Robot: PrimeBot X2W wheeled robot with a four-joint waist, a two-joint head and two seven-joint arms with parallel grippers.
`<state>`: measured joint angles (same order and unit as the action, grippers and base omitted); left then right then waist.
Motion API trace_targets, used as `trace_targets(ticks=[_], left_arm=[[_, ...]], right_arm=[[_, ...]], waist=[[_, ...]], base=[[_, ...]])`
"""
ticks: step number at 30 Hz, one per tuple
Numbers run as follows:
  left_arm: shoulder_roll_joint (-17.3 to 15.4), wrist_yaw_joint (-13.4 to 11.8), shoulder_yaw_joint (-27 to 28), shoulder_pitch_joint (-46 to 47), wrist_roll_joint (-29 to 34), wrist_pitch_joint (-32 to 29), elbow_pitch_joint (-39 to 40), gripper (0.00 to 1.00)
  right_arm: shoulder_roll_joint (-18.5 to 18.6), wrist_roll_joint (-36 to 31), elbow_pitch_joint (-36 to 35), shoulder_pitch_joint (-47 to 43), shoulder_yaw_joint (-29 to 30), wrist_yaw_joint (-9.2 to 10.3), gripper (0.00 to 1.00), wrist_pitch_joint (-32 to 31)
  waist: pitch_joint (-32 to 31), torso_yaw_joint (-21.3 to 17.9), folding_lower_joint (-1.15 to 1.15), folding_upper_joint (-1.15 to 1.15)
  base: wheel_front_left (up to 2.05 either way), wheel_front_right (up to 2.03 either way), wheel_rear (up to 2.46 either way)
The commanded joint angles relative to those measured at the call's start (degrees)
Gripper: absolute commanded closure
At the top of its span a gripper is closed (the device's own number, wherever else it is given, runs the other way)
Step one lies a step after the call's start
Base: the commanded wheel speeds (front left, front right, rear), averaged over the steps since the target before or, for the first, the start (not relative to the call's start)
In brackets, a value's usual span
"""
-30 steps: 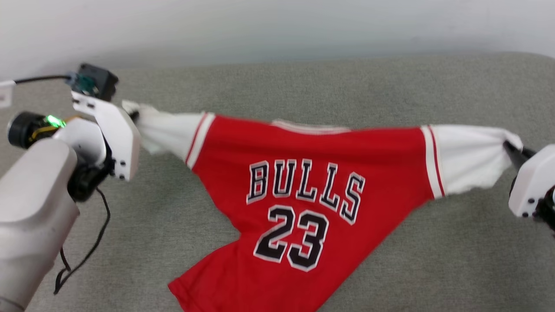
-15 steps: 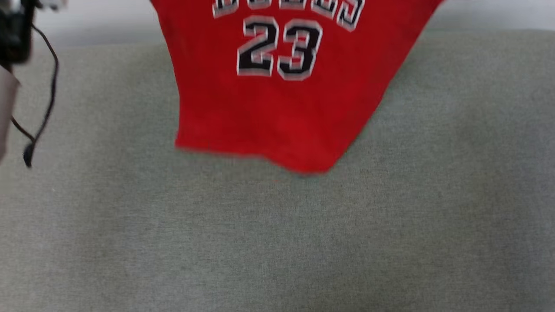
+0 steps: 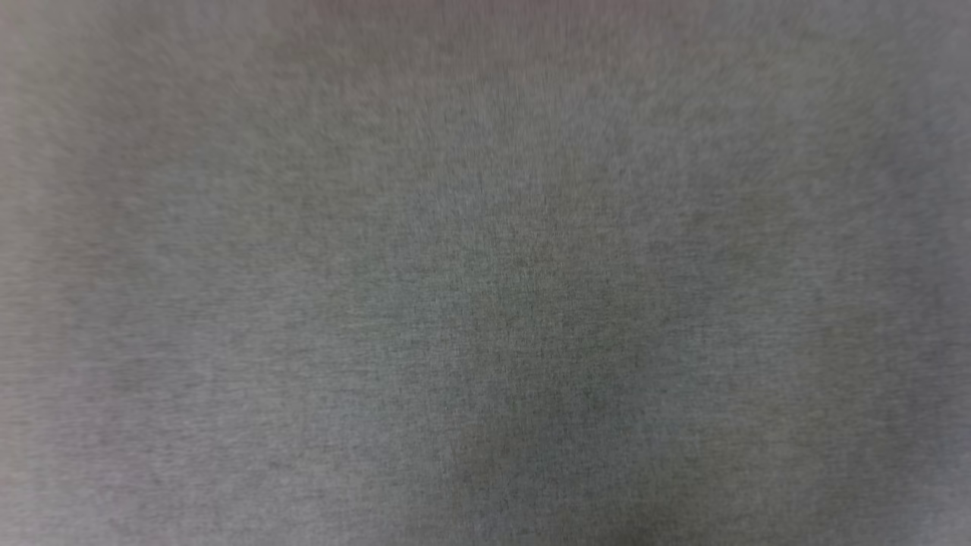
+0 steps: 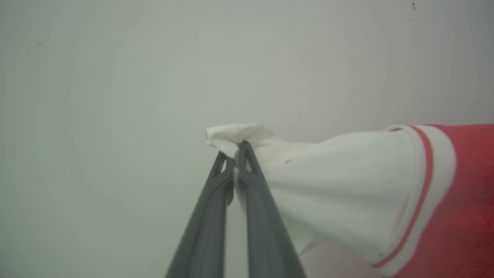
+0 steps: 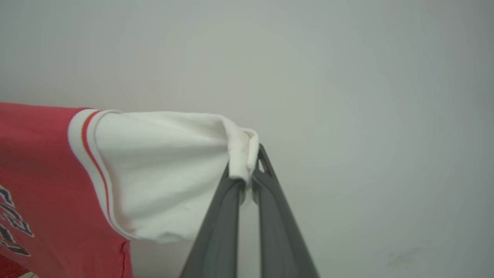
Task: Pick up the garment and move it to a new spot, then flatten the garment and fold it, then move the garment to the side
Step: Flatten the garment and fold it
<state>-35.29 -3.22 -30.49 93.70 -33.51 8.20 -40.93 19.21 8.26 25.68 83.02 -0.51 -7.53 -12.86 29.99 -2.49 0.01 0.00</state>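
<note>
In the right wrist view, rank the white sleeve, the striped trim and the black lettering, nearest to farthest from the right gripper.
1. White sleeve, pinched in the right gripper.
2. Striped trim, further left.
3. Black lettering, at the left edge.

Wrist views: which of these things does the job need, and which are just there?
Job: garment; left end effector, shut on one white sleeve; right end effector, shut on the other sleeve.
Just there: pale wall.

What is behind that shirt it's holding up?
A plain pale wall shows behind the white sleeves of the garment. Whatever lies behind its red body is covered by cloth.
</note>
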Motion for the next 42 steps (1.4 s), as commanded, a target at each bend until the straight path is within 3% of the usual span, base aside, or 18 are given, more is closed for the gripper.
trace_targets(ticks=[1, 12, 19, 26, 33, 36, 42], left_arm=[[0.2, -0.3, 0.1, 0.3, -0.1, -0.1, 0.1, 1.00], [1.5, -2.5, 0.3, -0.3, -0.9, 0.6, 3.4, 1.00], [2.1, -1.2, 0.9, -3.0, -3.4, 1.0, 2.7, 1.00], [4.6, 1.0, 1.6, -10.8, -7.3, 3.4, -0.2, 1.00], [6.2, 3.4, 2.7, -27.4, -12.7, 5.5, -0.8, 1.00], [6.0, 3.8, 3.1, -36.1, -14.7, 5.9, 0.0, 1.00], [4.8, 2.0, 4.4, -54.3, -17.5, 6.6, 4.9, 1.00]], right_arm=[[-0.2, 0.1, 0.3, 0.9, -0.2, 0.08, 1.00, 0.3], [-2.7, 1.6, 5.9, 5.7, -3.7, 0.08, 1.00, 4.0], [-3.9, 2.8, 9.1, 2.9, -5.8, 0.08, 1.00, 5.5], [-3.0, 5.6, 8.6, -6.3, -8.4, 0.08, 1.00, 6.6], [-0.4, 10.4, 4.3, -23.7, -9.6, 0.07, 1.00, 5.7], [0.3, 12.8, 1.9, -31.9, -9.6, 0.07, 1.00, 4.7], [1.6, 16.6, -3.6, -47.6, -8.8, 0.07, 1.00, 1.9]], waist=[[4.5, -0.4, -0.01, 0.00], [13.7, -0.6, -0.01, 0.00], [13.8, -0.2, -0.01, 0.00], [7.0, 1.0, -0.01, 0.00], [-4.4, 2.6, -0.01, 0.00], [-8.8, 2.7, -0.01, 0.00], [-16.0, 2.5, -0.01, 0.00]], base=[[0.00, 0.00, 0.00], [0.00, 0.00, 0.00], [0.00, 0.00, 0.00], [0.00, 0.00, 0.00], [0.00, 0.00, 0.00], [0.00, 0.00, 0.00], [0.00, 0.00, 0.00]])
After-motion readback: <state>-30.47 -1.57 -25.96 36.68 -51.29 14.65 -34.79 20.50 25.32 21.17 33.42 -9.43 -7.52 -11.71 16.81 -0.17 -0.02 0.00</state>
